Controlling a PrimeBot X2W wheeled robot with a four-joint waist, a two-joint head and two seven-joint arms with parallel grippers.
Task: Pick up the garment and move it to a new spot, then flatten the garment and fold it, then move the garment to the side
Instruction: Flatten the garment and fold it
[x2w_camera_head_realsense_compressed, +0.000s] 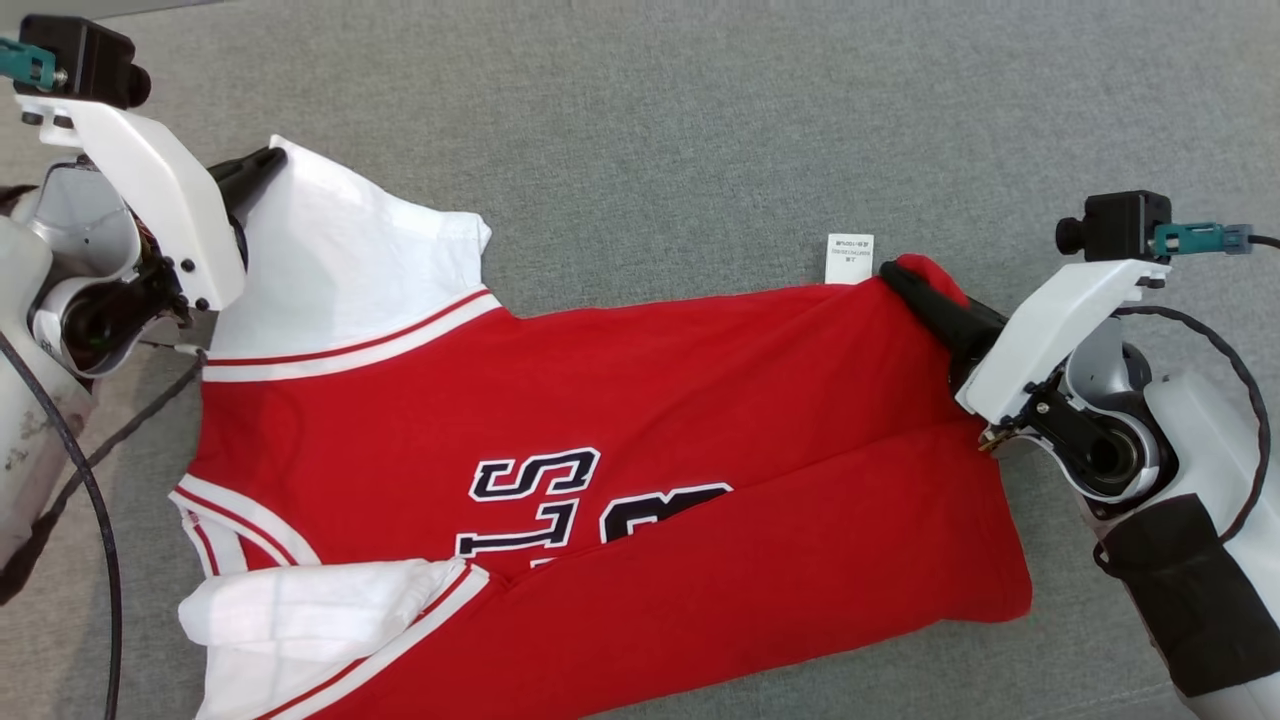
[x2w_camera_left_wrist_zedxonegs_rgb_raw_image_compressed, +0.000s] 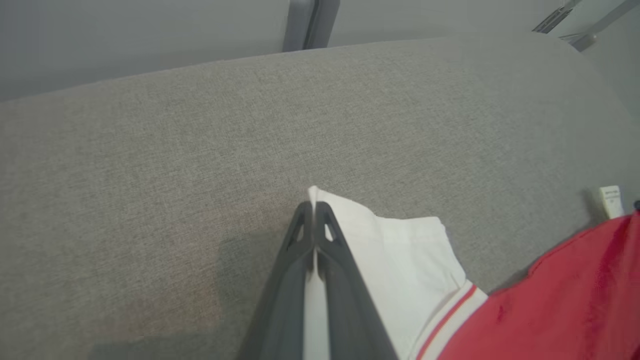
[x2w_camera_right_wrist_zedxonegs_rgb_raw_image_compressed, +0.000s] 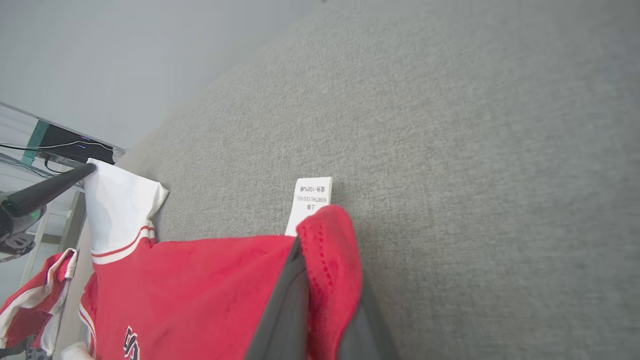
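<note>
**A:** What's in the head view?

**B:** A red jersey-knit garment (x2w_camera_head_realsense_compressed: 600, 400) with white sleeves, striped trim and dark block letters is spread on the grey woven worktop (x2w_camera_head_realsense_compressed: 700, 120). Its near side is folded over. A small white label (x2w_camera_head_realsense_compressed: 850, 258) sticks out at the far hem. The left gripper (x2w_camera_head_realsense_compressed: 268, 160) pinches the corner of a white sleeve (x2w_camera_head_realsense_compressed: 340, 260). The right gripper (x2w_camera_head_realsense_compressed: 900, 283) pinches the red hem corner beside the label.

**A:** Left wrist view?

**B:** The jaws are closed to a sliver, with thin white cloth sandwiched between the dark, tapered fingers (x2w_camera_left_wrist_zedxonegs_rgb_raw_image_compressed: 337, 265). The sleeve tip pokes out past them.

**A:** Right wrist view?

**B:** The jaws are narrow, clamped on a soft fold of red hem with a stitched line. The cloth drapes over the tips. The label lies flat on the weave just beyond.
</note>
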